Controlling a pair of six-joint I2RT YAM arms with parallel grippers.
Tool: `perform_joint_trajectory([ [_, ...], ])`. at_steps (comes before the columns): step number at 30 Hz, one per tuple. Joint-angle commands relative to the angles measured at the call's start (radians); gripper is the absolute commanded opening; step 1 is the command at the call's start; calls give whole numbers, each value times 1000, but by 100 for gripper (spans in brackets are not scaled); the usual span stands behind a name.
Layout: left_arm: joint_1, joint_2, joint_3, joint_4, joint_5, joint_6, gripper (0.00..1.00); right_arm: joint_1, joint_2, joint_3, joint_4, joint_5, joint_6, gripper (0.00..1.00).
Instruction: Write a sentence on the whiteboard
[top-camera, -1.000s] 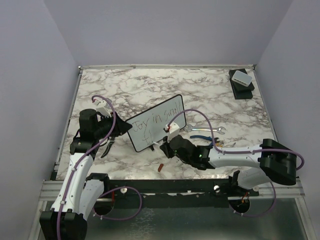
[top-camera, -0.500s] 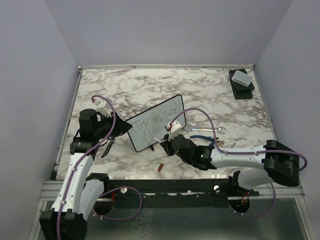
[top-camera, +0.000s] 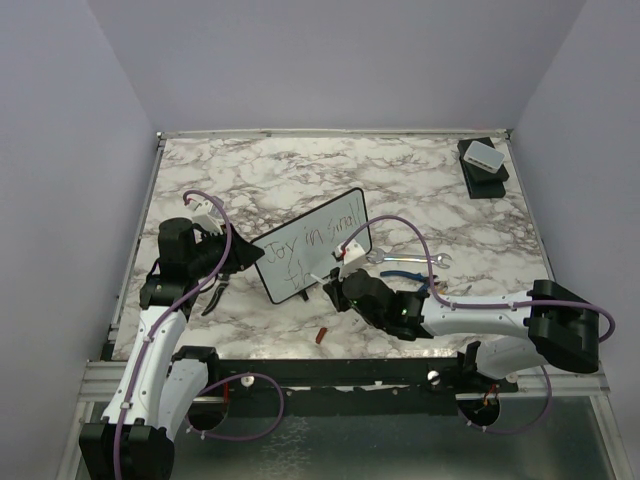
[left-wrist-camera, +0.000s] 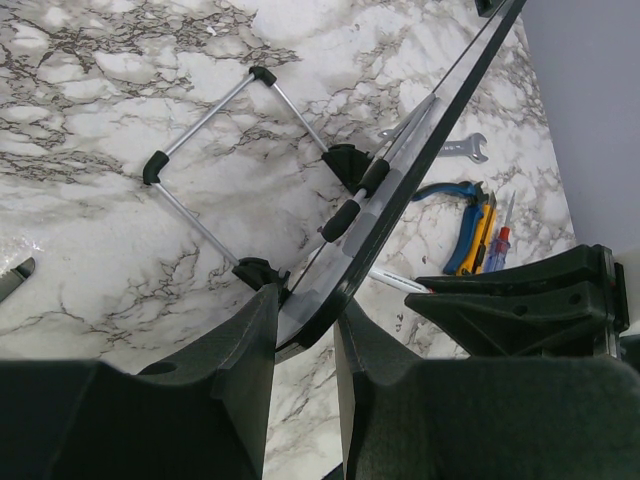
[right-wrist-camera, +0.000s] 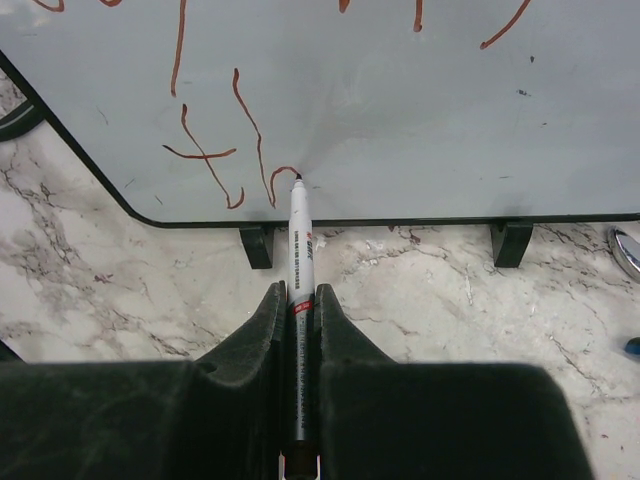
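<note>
The whiteboard (top-camera: 312, 248) stands tilted on its two black feet on the marble table. Its face shows "Joy in small" on the first line (top-camera: 310, 240) and "th" on the second line (right-wrist-camera: 215, 150). My left gripper (left-wrist-camera: 305, 325) is part open around the board's left corner edge (left-wrist-camera: 330, 300); the wire stand (left-wrist-camera: 215, 150) shows behind the board. My right gripper (right-wrist-camera: 298, 300) is shut on a white marker (right-wrist-camera: 300, 250), whose tip touches the board at the end of the second line's last stroke. In the top view my right gripper (top-camera: 335, 285) sits at the board's lower edge.
A wrench (top-camera: 405, 258), blue-handled pliers (top-camera: 405, 280) and a screwdriver (left-wrist-camera: 500, 235) lie right of the board. A red marker cap (top-camera: 320, 335) lies near the front edge. A black box with a white item (top-camera: 482, 165) sits at the back right corner.
My right gripper with the marker has moved slightly right along the board's lower edge, and the second line has gained strokes. The left arm and board have not moved.
</note>
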Motion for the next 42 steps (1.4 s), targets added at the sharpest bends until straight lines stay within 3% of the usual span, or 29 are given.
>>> perform_joint_trajectory([
  [1,-8,-19,-7,-9,-6,1,29,-1,9,15,-51,22,36,1],
  [14,-9,-18,-7,-9,-7,1,29,-1,9,-7,-74,-21,77,1],
  [22,-9,-20,-8,-9,-10,-1,29,-1,-109,-29,-50,17,41,1],
  [42,-12,-25,-7,-11,-10,1,29,-3,-10,10,-19,88,-17,1],
])
